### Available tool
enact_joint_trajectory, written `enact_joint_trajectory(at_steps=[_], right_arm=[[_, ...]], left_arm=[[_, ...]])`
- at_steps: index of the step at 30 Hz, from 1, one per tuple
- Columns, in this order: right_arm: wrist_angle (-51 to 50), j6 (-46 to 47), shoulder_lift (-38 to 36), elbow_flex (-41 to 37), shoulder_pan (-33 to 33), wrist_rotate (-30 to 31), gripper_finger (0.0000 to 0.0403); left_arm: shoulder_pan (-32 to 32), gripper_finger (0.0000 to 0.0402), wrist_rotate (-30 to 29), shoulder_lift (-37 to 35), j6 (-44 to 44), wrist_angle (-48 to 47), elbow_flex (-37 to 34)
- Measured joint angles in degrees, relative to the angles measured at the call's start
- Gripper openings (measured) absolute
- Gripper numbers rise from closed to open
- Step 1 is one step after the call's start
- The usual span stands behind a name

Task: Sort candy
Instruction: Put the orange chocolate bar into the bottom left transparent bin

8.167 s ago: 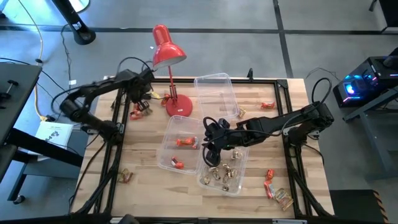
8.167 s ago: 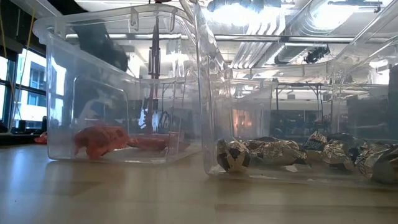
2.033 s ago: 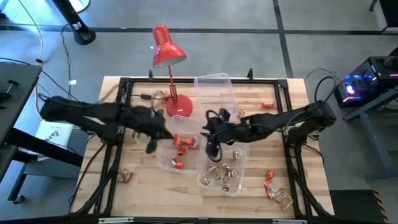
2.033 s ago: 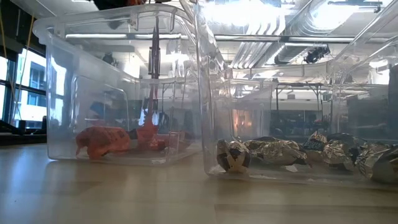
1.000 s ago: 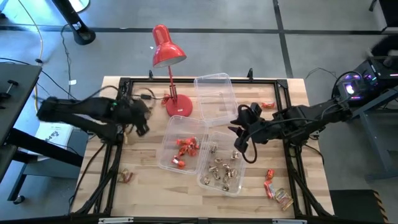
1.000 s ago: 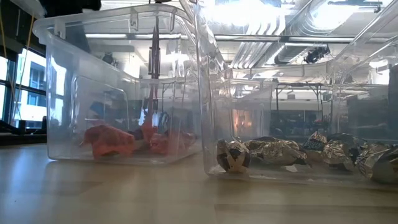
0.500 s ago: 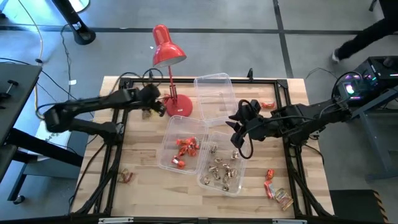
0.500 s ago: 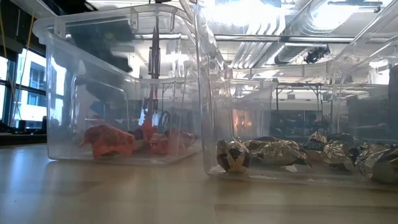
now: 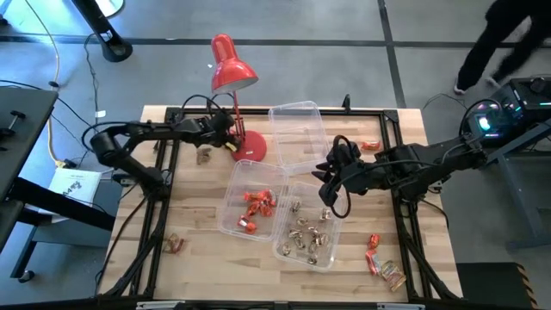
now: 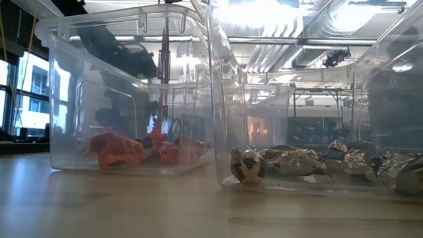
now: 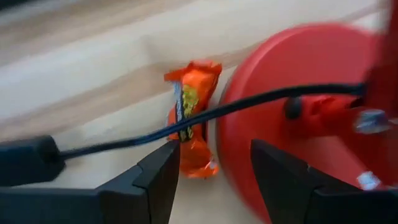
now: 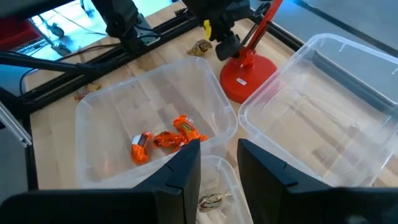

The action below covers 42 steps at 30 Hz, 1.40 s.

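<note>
The left gripper reached in at the upper left of the high view, right beside the base of the red lamp. In the left wrist view its fingers stood apart, empty, with an orange candy lying on the wood between them, touching the edge of the lamp base. A black cable crossed over that candy.

The right gripper hung at the centre right of the high view, over the gap between the tubs. In the right wrist view its fingers were open and held nothing.

Three clear tubs sat mid-table. The left tub held a few red-orange sweets. The lower tub held the shiny gold-silver sweets. The upper tub looked empty. In the low view the red-orange pile showed at the left and the foil pile at the right.

Loose candy lay about the table: a brownish piece left of the lamp base, one at the lower left, one red-orange at the upper right, and several at the lower right.

A person in dark clothes stood at the top right corner, off the table.
</note>
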Motion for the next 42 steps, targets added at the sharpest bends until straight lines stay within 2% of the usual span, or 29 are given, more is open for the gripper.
enact_joint_trajectory(at_steps=[4, 9, 13, 19, 22, 26, 28, 32, 37, 42], right_arm=[[0.0, 0.3, 0.0, 0.0, 0.0, -0.3, 0.0099], [0.0, 0.6, 0.0, 0.0, 0.0, -0.3, 0.0099], [0.0, 2.0, 0.0, 0.0, 0.0, -0.3, 0.0099], [0.0, 3.0, 0.3, 0.0, 0.9, -0.1, 0.0099], [0.0, 3.1, 1.0, 0.0, 1.1, 0.0, 0.0099], [0.0, 3.1, 2.4, 0.0, 1.2, -0.7, 0.0099], [0.0, 3.1, 3.2, 0.0, 1.3, -1.0, 0.0099], [0.0, 3.1, 4.7, 0.0, 1.5, -1.8, 0.0099], [0.0, 2.7, 4.7, 0.0, 2.9, -3.1, 0.0099], [0.0, 2.6, 3.3, 0.0, 4.9, -1.3, 0.0099]], left_arm=[[0.8, 0.0191, -0.3, 2.6, -0.3, 1.0, 0.3], [1.1, 0.0190, -4.1, 4.2, -2.4, 5.5, 0.2], [1.1, 0.0177, -6.1, 4.7, -4.0, 5.6, 0.2], [1.1, 0.0131, -6.6, 4.7, -2.3, 3.9, 0.2], [1.3, 0.0088, -7.7, 4.8, -2.4, 1.6, 0.1], [1.6, 0.0018, -7.8, 4.7, -2.6, 3.1, -1.6], [2.0, 0.0010, -6.3, 4.7, -3.2, 4.7, -2.8], [2.1, 0.0018, -3.5, 4.6, -3.1, 6.2, -3.8], [1.9, 0.0005, 2.7, -0.2, 1.9, 2.5, -4.3], [1.9, 0.0002, 4.3, -11.9, 4.6, -6.0, -4.2]])
